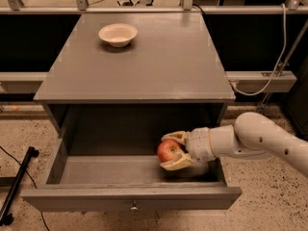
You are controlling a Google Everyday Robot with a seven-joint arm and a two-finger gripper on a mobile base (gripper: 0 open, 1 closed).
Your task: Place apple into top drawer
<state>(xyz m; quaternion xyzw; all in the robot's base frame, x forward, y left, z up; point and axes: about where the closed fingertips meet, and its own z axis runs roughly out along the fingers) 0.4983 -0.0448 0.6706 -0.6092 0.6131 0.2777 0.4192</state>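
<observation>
The top drawer is pulled open under the grey cabinet top, its flat front panel with a small metal knob facing me. My gripper reaches in from the right on a white arm and is opening around the red apple. The apple has a yellowish patch and sits between the cream fingers. It is low inside the drawer, over the right part of the drawer floor, close to it. I cannot tell whether it touches the floor.
A cream-white bowl stands on the cabinet top at the back left. A black stand leg lies on the speckled floor at the left. A white cable hangs at the right.
</observation>
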